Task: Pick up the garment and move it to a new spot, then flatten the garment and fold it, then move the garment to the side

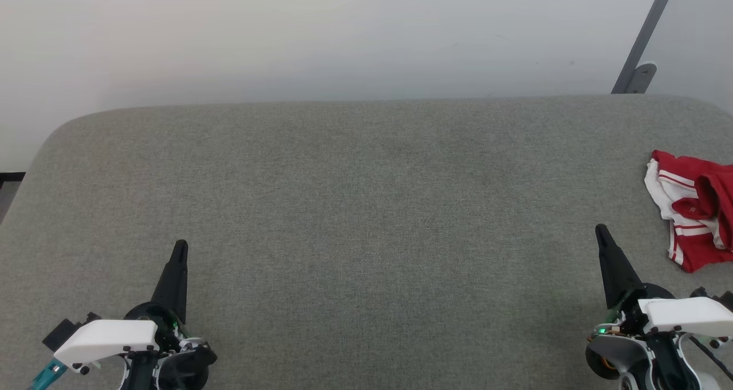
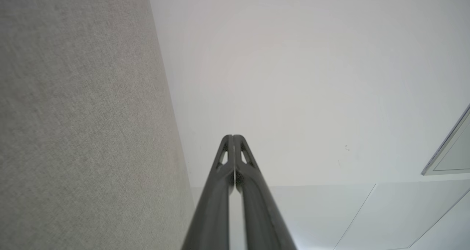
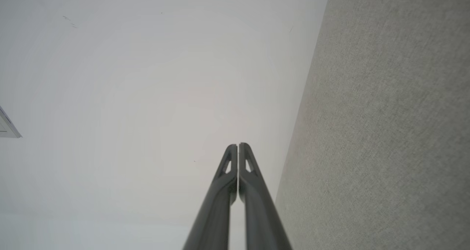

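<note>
So, the shirt (image 1: 692,209) is sitting right at the right edge of the surface (image 1: 366,218), about midway between the near and far edges, with part of it running out of the head view. What shows is a rumpled red-and-white bunch with layers lapped over each other. That would fit a heap waiting to be dealt with or a loosely folded thing parked off to the side, and I can't call it from this.

The left hand (image 1: 181,245) is down by the near-left corner. The right hand (image 1: 600,229) is at the near-right, close to the shirt but not touching it. Both have their fingers pressed together with nothing between them, and the wrist views show the same.

Handling-wise, my guess is it's light, soft and totally floppy, probably a bit slick like jersey fabric. It isn't fragile, but it'll sag and slide out of shape the moment it's lifted. A shallow pinch on the flat cloth would likely take only the top layer. I'd take hold at a thicker bit, like the striped trim (image 1: 684,228) or the white sleeve (image 1: 657,188) edge facing the middle of the surface. Two grips well apart would keep it from balling up.
</note>
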